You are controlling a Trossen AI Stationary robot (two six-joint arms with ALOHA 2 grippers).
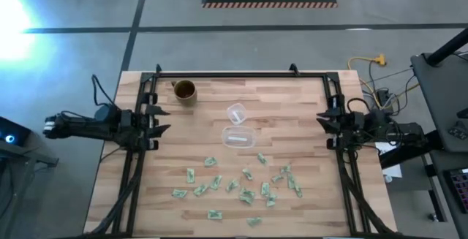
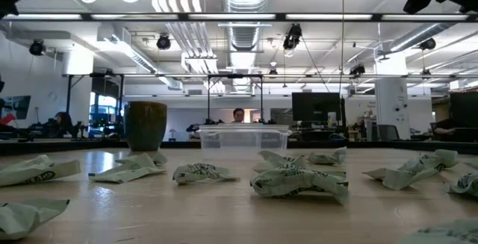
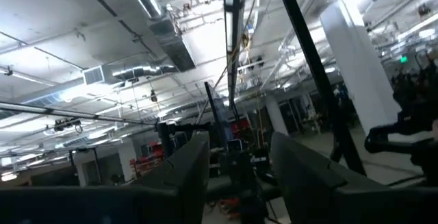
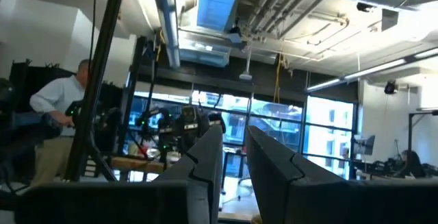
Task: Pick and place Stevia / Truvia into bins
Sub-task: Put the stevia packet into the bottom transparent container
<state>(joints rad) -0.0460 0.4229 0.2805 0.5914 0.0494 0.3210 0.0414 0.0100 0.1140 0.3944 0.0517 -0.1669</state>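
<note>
Wooden table [image 1: 292,107], far half mostly bare.

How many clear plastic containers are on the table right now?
2. A small round cup sits mid-table, right of the brown mug; the shallow rounded bin lies just beside it, toward the packets. None seem hidden.

1. Dark print was seen on the crumpled packets [image 2: 299,182] on the table, but no word of it could be read.
2. No other label, brand, number or sign could be made out.
</note>
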